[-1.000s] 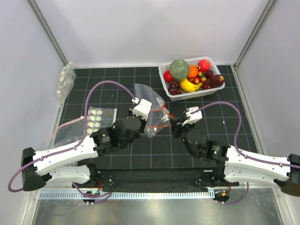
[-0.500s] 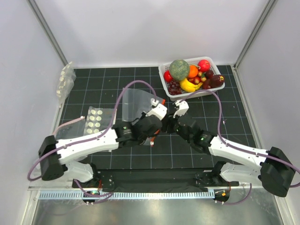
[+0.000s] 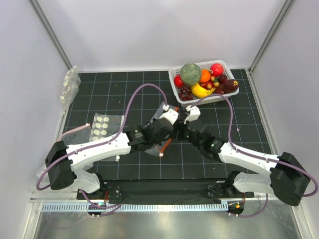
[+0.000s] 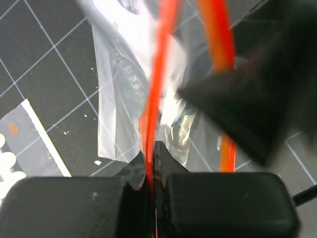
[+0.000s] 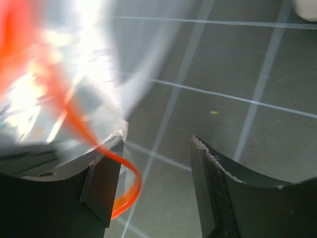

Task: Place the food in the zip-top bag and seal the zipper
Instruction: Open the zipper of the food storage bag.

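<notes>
Held up over the middle of the black gridded mat (image 3: 99,84), largely hidden under both wrists, the zip-top bag (image 4: 119,99) is shown as thin, clear, crinkled plastic with glare on it. Its mouth is edged by the zipper (image 4: 159,74), a narrow bright red-orange strip. One bag and one zipper are counted.

The food (image 3: 205,75) is kept well apart in a white basket (image 3: 227,63) at the far right. Two bright red balls and one orange ball are made out there, beside a green ball (image 3: 190,73), a banana (image 3: 200,91) and dark grapes (image 3: 185,92). Two clear packs of white discs (image 3: 102,127) are seen at the left.

From above, the visible stretch of zipper runs on a diagonal, from near left to far right; the rest is covered.

The left gripper (image 4: 152,148) is clamped tight on the zipper strip. The right gripper (image 5: 156,144) is spread well apart with nothing pinched, and the strip is curled over the edge of one of its jaws.
</notes>
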You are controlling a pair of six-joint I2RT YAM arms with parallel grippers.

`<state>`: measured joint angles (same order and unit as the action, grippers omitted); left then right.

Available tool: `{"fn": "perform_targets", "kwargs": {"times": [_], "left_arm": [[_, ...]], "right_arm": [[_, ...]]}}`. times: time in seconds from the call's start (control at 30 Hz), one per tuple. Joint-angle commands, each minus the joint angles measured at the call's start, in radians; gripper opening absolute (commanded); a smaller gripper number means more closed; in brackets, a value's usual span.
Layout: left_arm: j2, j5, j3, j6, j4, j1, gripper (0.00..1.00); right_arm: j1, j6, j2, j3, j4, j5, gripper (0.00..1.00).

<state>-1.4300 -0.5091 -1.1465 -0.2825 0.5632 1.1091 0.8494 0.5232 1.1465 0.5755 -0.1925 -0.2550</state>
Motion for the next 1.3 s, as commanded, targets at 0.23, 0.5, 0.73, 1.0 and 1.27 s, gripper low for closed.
{"fn": "perform_targets", "kwargs": {"times": [0.23,0.5,0.73,1.0,1.27], "left_arm": [[0.095,-0.201,0.001,-0.021,0.041,-0.037,0.00],[0.003,-0.257,-0.055,-0.009,0.094,-0.035,0.00],[-0.058,-0.188,-0.153,0.045,0.076,-0.072,0.00],[-0.133,-0.423,-0.161,-0.035,0.044,-0.132,0.01],[-0.078,-0.459,-0.095,-0.096,0.017,-0.137,0.01]], "right_arm": [[-0.187,0.140,0.127,0.029,0.022,0.049,0.61],[-0.187,0.089,0.124,0.012,-0.091,0.198,0.44],[-0.188,0.044,0.199,0.056,-0.217,0.374,0.49],[-0.187,0.072,0.421,0.270,-0.275,0.451,0.19],[-0.200,0.153,0.597,0.317,-0.145,0.352,0.08]]}}
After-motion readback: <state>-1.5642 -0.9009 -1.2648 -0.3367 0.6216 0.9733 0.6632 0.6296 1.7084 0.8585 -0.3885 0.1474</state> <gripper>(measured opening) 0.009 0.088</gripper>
